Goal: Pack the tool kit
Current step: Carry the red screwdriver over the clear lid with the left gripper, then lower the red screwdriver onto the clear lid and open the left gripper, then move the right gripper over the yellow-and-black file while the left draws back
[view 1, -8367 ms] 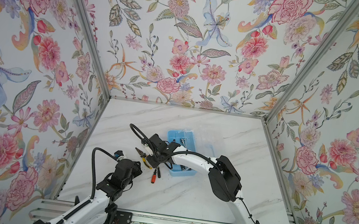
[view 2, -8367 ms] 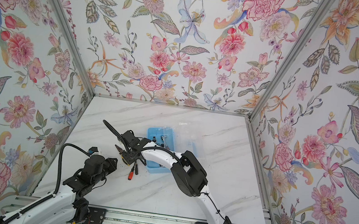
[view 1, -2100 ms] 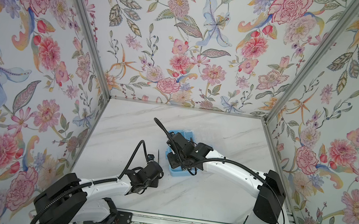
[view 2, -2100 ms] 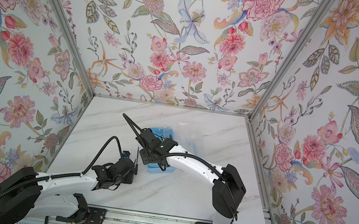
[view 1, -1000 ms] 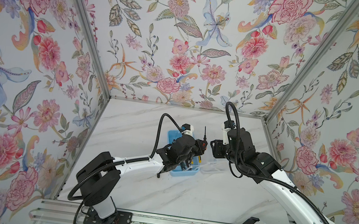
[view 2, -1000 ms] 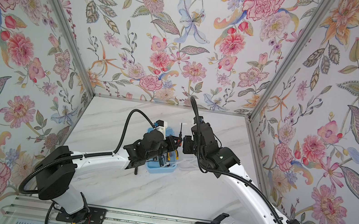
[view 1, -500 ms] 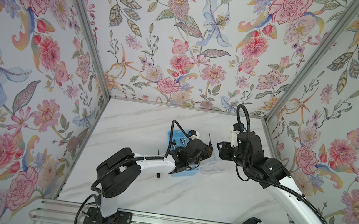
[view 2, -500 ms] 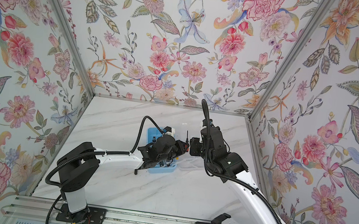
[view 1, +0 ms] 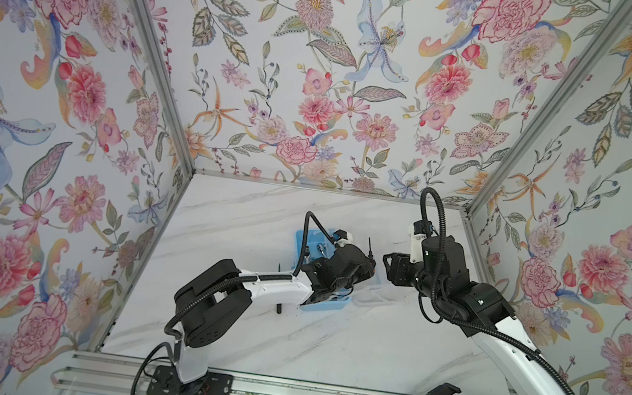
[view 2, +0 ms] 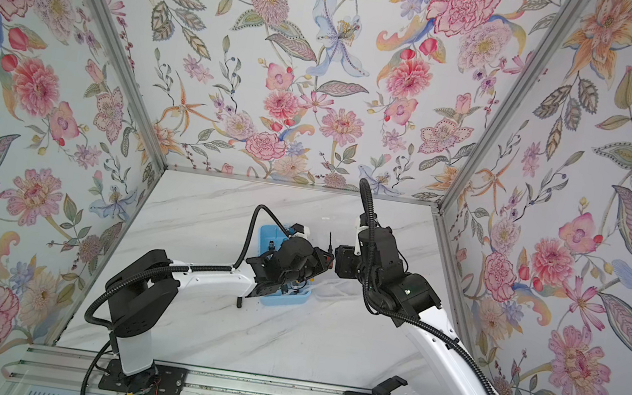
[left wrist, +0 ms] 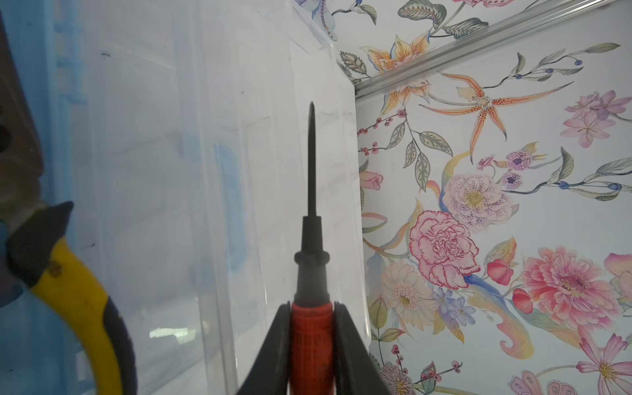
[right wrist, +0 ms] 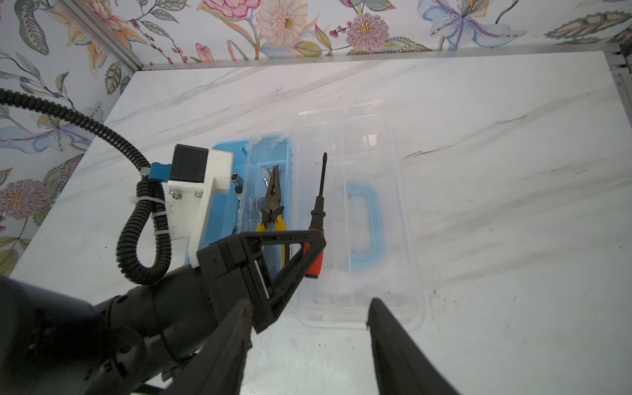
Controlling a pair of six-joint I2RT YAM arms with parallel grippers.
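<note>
On the bench (right wrist: 513, 171), the open blue tool box (right wrist: 224, 219) holds yellow pliers (right wrist: 272, 205), and its clear lid (right wrist: 393, 205) lies flat at its 3 o'clock. Above them the left claw (left wrist: 311, 309) pinches an orange screwdriver (left wrist: 310, 260) with the tip toward 12 o'clock. At its 3 o'clock the right claw (right wrist: 309, 302) hangs spread and empty.

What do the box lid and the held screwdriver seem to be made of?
Lid: clear glossy plastic, probably; the marble-look table shows through it.
Screwdriver: handle orange, matte, likely plastic or rubber; shaft thin and dark, seemingly blackened metal.
</note>
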